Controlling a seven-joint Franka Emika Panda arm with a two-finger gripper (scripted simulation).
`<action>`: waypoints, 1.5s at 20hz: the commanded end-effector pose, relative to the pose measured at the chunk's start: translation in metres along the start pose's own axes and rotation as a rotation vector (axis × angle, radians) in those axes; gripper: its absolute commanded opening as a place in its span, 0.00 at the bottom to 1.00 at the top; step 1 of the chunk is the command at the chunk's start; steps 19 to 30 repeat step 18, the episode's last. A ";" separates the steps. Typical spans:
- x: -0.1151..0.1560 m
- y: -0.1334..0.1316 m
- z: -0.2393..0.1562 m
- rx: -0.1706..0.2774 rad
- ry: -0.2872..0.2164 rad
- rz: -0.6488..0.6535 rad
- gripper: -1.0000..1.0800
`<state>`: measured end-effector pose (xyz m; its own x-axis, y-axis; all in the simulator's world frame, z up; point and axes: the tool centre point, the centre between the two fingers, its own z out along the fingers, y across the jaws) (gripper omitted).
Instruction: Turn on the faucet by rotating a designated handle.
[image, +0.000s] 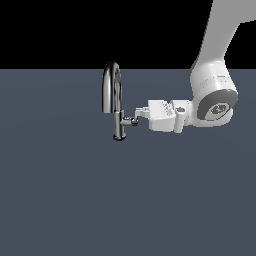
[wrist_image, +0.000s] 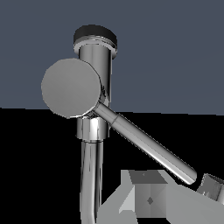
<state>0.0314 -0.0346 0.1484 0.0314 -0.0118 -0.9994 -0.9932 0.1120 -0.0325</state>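
Near the middle of the grey worktop stands the faucet, upright on its small round base, arched gooseneck spout on top. From the slim body a short stub sticks out toward the exterior view's right, and the handle sits on that stub. The arm comes in from the exterior view's right, w/ the end effector level w/ the stub and right at the handle.

In the wrist view the handle reads as a thin chrome rod running off a round stub cap, w/ the faucet body behind it. Two pale fingers flank the rod's far tip, one each side. Jaws look part-open; whether a pad actually touches the rod is hard to say, the tip sits right at the frame edge, so approx. "beside or just touching" is the fair call. Nothing looks clamped.

Handling, as a judgement:
- Faucet is rigid metal and prob. fixed to the worktop; it shouldn't tip or flex.
- Handle is stiff, light and pivots about the stub axis only. It needs a push along an arc, not a lift.
- Polished chrome + thin round section = slippery. A pad could skate off lengthwise.
- Best contact: out near the free tip for max leverage, rod kept between the fingers so it can't escape sideways. Pinching isn't strictly needed; hooking w/ one finger should do.
- Avoid the spout and the stub cap: neither turns anything on.
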 end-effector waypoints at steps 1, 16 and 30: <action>0.014 0.018 0.006 -0.014 -0.008 0.022 0.00; 0.076 0.032 0.006 -0.014 -0.008 0.020 0.00; 0.081 0.033 0.006 -0.015 -0.008 0.022 0.00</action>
